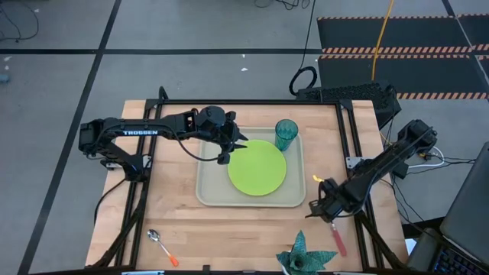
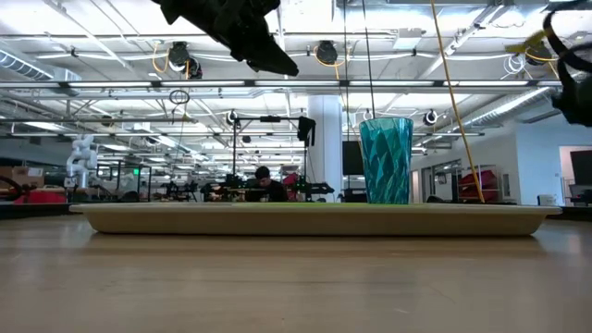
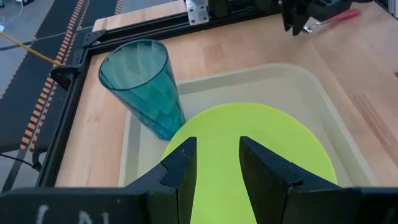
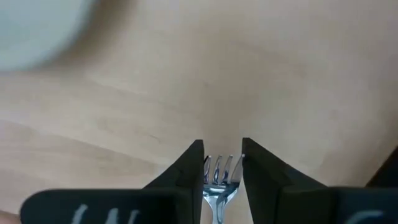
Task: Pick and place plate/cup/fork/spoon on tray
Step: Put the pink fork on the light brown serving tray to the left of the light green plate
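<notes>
Silver fork tines sit pinched in the right tool just above the wooden surface — beige tray holds lime-green plate and teal tumbler; left tool hovers spread above.

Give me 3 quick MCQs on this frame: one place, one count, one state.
1. Where is the spoon?
A. on the tray
B. on the table, near the left front corner
C. in the cup

2. How many items sit on the tray?
A. two
B. three
C. four

3. What is the right claw doing?
A. hanging open over the plate
B. closed on the cup
C. closed on the fork

Key: 1 B, it lies on bare wood away from the tray. 2 A, only the plate and cup. 3 C, tines show between its fingers.
</notes>
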